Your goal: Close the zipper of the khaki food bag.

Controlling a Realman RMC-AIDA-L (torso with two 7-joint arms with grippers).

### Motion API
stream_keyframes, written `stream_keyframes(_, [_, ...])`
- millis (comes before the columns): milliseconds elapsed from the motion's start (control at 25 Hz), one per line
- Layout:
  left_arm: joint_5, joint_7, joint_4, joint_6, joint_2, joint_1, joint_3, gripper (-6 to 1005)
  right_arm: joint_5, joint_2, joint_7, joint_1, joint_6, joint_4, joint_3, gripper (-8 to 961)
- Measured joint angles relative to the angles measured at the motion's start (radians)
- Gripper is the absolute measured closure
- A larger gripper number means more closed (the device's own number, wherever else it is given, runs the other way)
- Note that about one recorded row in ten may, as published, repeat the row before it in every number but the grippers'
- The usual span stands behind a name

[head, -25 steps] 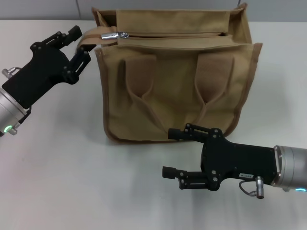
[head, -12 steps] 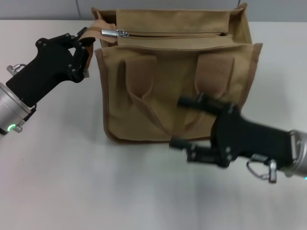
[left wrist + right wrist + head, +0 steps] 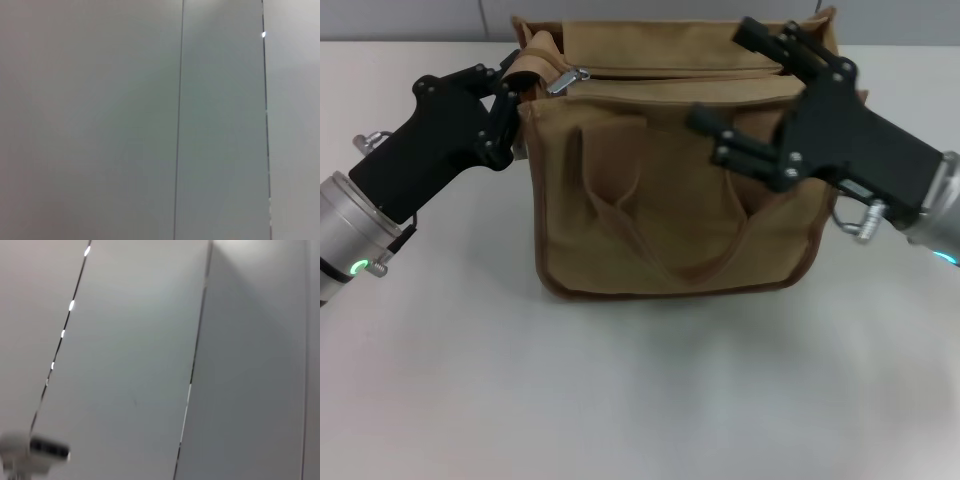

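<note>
The khaki food bag (image 3: pixel 660 230) stands upright at the table's far middle in the head view, its brown handles hanging down the front. Along its top runs the zipper (image 3: pixel 680 72), with the silver pull tab (image 3: pixel 566 78) at the bag's left end. My left gripper (image 3: pixel 510 100) is at the bag's top left corner, shut on the brown end tab (image 3: pixel 535 58) beside the pull. My right gripper (image 3: pixel 745 92) hovers open over the bag's upper right front, nothing between its fingers. Both wrist views show grey wall panels, the right one also a blurred device at its lower left.
The white table (image 3: pixel 620 400) stretches bare in front of the bag and to both sides. A grey wall (image 3: pixel 420 18) runs behind the table's far edge.
My left gripper moved in and shut on the bag's end tab. The right gripper rose from the table in front of the bag to above its upper right, staying open.
</note>
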Motion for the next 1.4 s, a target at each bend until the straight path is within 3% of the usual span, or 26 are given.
stream_keyframes(200, [0.000, -0.003, -0.021, 0.048, 0.000, -0.021, 0.000, 976, 0.028, 0.000, -0.295, 0.055, 0.016, 0.099, 0.052, 124])
stream_keyframes(480, [0.002, -0.114, -0.012, 0.082, 0.000, -0.056, 0.004, 976, 0.041, 0.000, -0.462, 0.094, 0.087, 0.127, 0.074, 123])
stream_keyframes(880, [0.009, -0.142, -0.018, 0.062, 0.000, -0.112, 0.029, 975, 0.032, 0.000, -0.558, 0.153, 0.211, 0.162, 0.056, 124])
stream_keyframes(1000, [0.006, -0.142, -0.016, 0.067, 0.000, -0.130, 0.077, 975, 0.031, 0.000, -0.619, 0.172, 0.225, 0.197, 0.055, 123])
stream_keyframes(1400, [0.001, -0.145, -0.020, 0.038, 0.000, -0.145, 0.077, 975, 0.033, 0.000, -0.638, 0.172, 0.215, 0.225, 0.075, 124])
